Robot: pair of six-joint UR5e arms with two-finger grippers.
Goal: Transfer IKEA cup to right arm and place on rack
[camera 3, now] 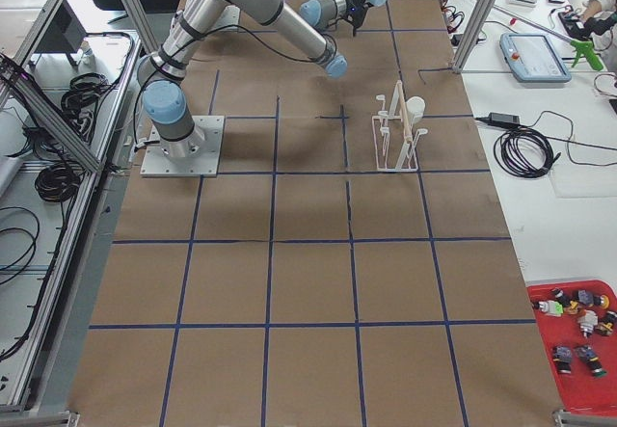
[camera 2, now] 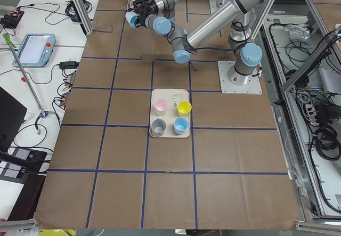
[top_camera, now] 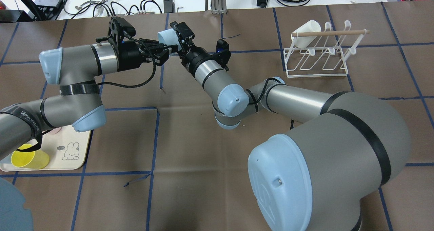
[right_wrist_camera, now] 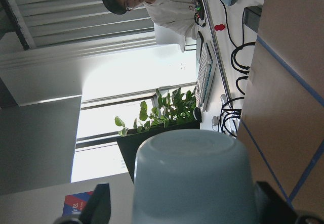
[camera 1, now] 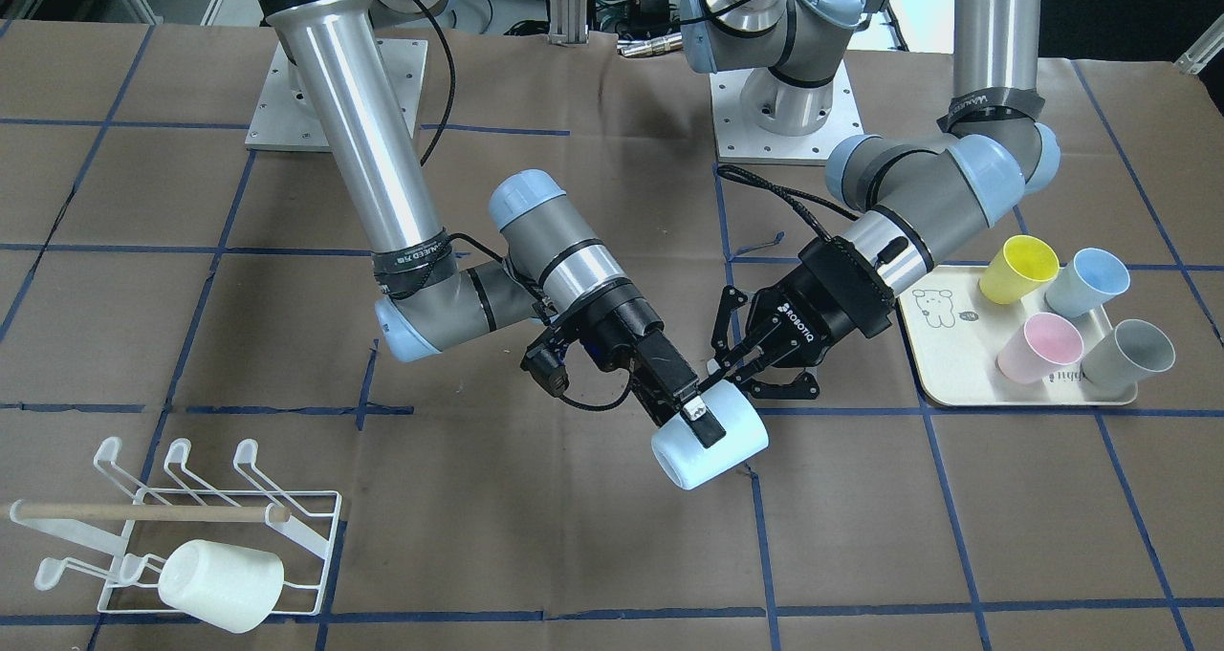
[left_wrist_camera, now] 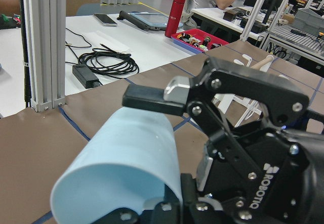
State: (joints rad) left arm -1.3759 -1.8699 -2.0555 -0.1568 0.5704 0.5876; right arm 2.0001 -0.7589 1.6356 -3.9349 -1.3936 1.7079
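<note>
A pale blue cup [camera 1: 684, 465] hangs above the middle of the table, held between the two arms. My right gripper [camera 1: 706, 441] is wide open around it, and one finger with a white pad [camera 1: 696, 408] lies across its wall. The right wrist view shows the cup [right_wrist_camera: 195, 183] between both of that gripper's fingers. My left gripper [camera 1: 744, 379] has its jaws shut on the cup's other end, fingertips close to the rim. The white wire rack [camera 1: 306, 527] stands on my right side and carries a white cup [camera 1: 220, 584]. In the overhead view the rack [top_camera: 317, 71] is at the far right.
A cream tray [camera 1: 942, 345] on my left side holds yellow [camera 1: 1018, 269], blue [camera 1: 1085, 283], pink [camera 1: 1038, 347] and grey [camera 1: 1128, 357] cups. The arm bases stand at the robot's edge of the brown, blue-taped table. A wooden dowel [camera 1: 143, 512] lies across the rack.
</note>
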